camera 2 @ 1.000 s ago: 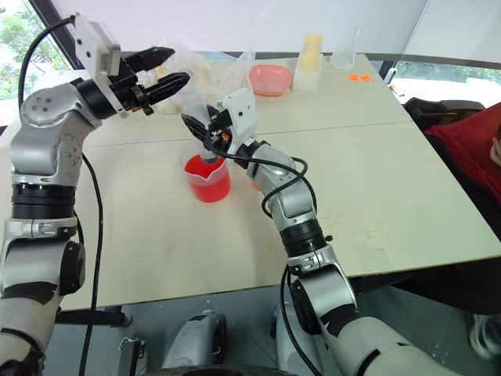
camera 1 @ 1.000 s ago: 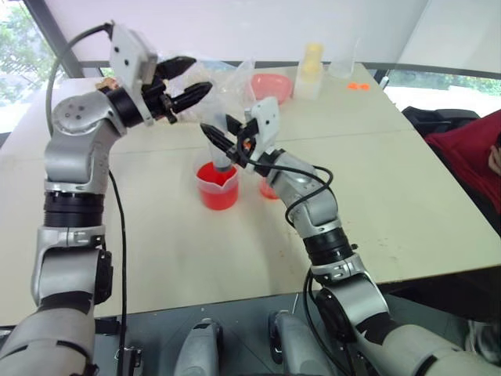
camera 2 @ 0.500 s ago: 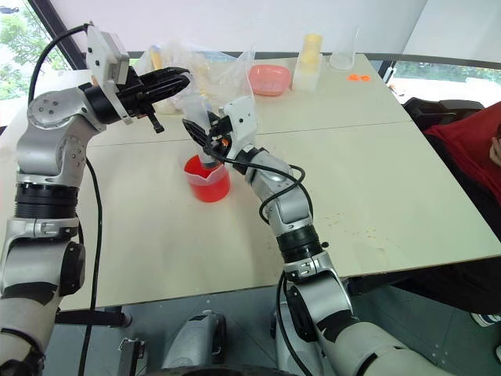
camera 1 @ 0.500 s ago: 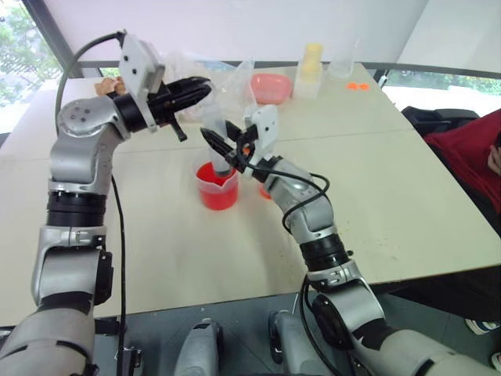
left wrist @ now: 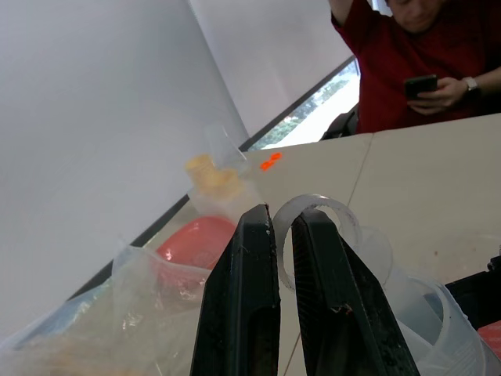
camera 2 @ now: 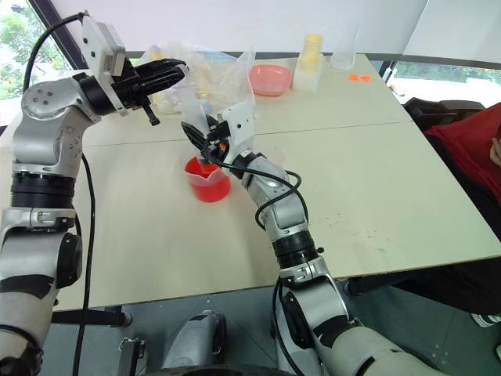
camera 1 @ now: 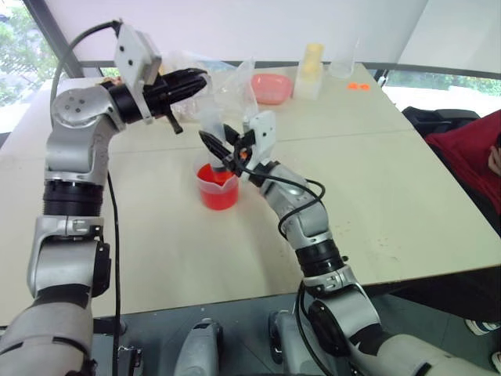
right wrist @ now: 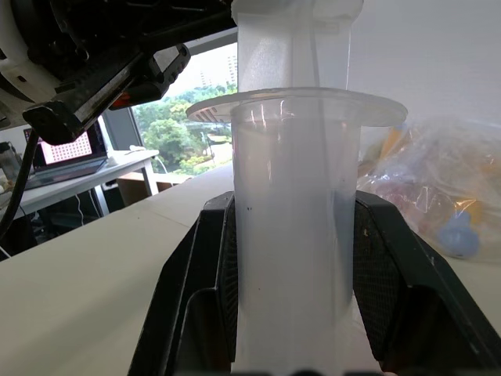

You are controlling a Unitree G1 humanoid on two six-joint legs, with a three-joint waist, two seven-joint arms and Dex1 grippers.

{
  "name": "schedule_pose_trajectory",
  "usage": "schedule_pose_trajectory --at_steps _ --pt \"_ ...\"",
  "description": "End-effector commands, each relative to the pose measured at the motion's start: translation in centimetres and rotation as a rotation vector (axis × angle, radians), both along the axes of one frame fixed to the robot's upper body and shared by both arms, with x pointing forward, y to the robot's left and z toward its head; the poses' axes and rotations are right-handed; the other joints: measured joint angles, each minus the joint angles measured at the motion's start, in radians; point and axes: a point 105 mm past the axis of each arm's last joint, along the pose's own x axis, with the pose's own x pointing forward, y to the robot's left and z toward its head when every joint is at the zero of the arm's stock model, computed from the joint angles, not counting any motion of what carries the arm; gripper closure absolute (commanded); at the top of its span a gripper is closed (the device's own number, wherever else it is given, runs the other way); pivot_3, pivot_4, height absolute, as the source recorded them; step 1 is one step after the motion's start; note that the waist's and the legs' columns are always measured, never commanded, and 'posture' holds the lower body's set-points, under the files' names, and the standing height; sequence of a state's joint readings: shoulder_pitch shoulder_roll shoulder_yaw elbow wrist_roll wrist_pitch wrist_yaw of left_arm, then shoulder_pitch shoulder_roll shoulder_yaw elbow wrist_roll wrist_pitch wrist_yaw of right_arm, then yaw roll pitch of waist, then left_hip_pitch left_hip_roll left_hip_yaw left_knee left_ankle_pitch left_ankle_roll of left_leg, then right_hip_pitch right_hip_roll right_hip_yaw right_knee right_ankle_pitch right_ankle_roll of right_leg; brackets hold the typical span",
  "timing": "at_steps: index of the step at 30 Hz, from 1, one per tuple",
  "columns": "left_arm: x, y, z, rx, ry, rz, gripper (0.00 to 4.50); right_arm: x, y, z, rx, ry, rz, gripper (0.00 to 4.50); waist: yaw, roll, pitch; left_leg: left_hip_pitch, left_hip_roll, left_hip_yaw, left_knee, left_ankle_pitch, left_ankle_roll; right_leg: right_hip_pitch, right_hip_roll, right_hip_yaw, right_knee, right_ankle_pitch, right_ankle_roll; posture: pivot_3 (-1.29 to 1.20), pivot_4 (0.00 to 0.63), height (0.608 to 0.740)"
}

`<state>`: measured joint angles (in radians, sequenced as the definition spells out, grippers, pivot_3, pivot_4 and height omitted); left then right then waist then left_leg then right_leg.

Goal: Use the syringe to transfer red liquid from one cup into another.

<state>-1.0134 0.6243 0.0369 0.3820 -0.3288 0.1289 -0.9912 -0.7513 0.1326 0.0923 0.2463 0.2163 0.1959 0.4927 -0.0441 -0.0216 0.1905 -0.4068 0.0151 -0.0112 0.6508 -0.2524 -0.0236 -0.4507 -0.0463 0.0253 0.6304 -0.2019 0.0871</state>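
We judge the transfer barely begun: our right gripper (camera 1: 221, 146) clamps the syringe (right wrist: 291, 235) barrel upright in the spouted beaker (camera 1: 217, 185) near the table's (camera 1: 407, 204) middle, our left gripper (left wrist: 283, 235) pinches its plunger ring (left wrist: 313, 235), drawing red liquid (camera 1: 218, 192) comes next.

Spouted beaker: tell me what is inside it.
The spouted beaker holds red liquid. The syringe stands in it, gripped by the right gripper; its submerged tip is hidden.

Pink bowl (camera 1: 271, 86), perhaps plastic bags (camera 1: 227, 74).
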Motion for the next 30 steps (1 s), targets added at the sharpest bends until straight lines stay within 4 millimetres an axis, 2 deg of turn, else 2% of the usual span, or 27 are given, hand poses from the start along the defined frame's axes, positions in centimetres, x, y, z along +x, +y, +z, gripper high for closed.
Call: schedule_pose_trajectory --at_steps 1,4,6,8,11,16,21,25,30 --pt "-0.8 1.3 2.3 -0.044 -0.046 0.024 3.41 -3.1 4.0 0.8 -0.029 -0.09 0.182 3.12 -0.001 0.0 0.0 0.0 0.0 0.0 0.0 0.0 0.0 0.0 0.0 0.0 0.0 0.0 0.0 0.0 0.15 0.74" --pt "-1.3 1.5 1.4 -0.039 0.002 0.012 2.06 -2.3 3.1 2.0 0.025 -0.083 0.15 3.12 -0.004 0.0 0.0 0.0 0.0 0.0 0.0 0.0 0.0 0.0 0.0 0.0 0.0 0.0 0.0 0.0 0.15 0.74" --pt "-2.5 1.5 0.8 -0.06 0.067 -0.056 1.14 -1.7 2.3 3.1 0.081 -0.077 0.131 3.12 -0.003 0.0 0.0 0.0 0.0 0.0 0.0 0.0 0.0 0.0 0.0 0.0 0.0 0.0 0.0 0.0 0.15 0.74" --pt "-3.2 2.0 0.6 -0.095 0.099 -0.074 1.14 -1.4 1.7 3.8 0.107 -0.088 0.113 3.12 -0.003 0.0 0.0 0.0 0.0 0.0 0.0 0.0 0.0 0.0 0.0 0.0 0.001 0.0 0.0 0.0 0.15 0.74" --pt "-3.8 3.7 -0.1 -0.145 0.155 -0.028 1.14 -1.0 0.9 5.0 0.126 -0.115 0.08 3.12 -0.001 0.0 0.0 0.0 0.0 -0.001 0.001 0.0 0.0 0.0 0.0 0.0 0.0 0.0 0.0 0.0 0.15 0.74" --pt "-5.8 5.4 -4.1 -0.045 0.303 0.018 1.14 -0.9 -0.1 6.8 0.152 -0.159 0.052 3.12 -0.007 0.0 0.0 0.001 0.0 -0.001 -0.001 0.0 0.0 0.0 0.0 0.0 0.0 0.0 0.0 0.0 0.15 0.74" --pt "-6.8 6.4 -5.5 -0.124 0.353 0.071 1.14 -1.0 -0.6 7.9 0.169 -0.186 0.035 3.12 0.001 0.0 0.0 0.0 0.001 -0.001 0.0 0.0 0.0 0.0 0.0 0.0 0.0 0.0 0.0 0.0 0.15 0.74" --pt "-6.4 6.2 -5.4 -0.174 0.332 0.099 1.14 -0.9 -1.2 8.9 0.202 -0.184 0.025 3.12 0.003 0.0 0.0 0.0 0.0 -0.001 0.0 0.0 0.0 0.0 -0.001 0.0 0.0 0.0 0.0 0.0 0.15 0.74" --pt "-4.9 5.4 -4.2 -0.204 0.263 0.116 1.14 -0.1 -5.1 12.3 0.354 -0.146 -0.048 3.12 0.006 0.0 0.0 0.0 0.0 -0.001 0.0 0.0 -0.001 0.0 -0.001 -0.001 0.0 0.0 0.0 0.0 0.15 0.74"
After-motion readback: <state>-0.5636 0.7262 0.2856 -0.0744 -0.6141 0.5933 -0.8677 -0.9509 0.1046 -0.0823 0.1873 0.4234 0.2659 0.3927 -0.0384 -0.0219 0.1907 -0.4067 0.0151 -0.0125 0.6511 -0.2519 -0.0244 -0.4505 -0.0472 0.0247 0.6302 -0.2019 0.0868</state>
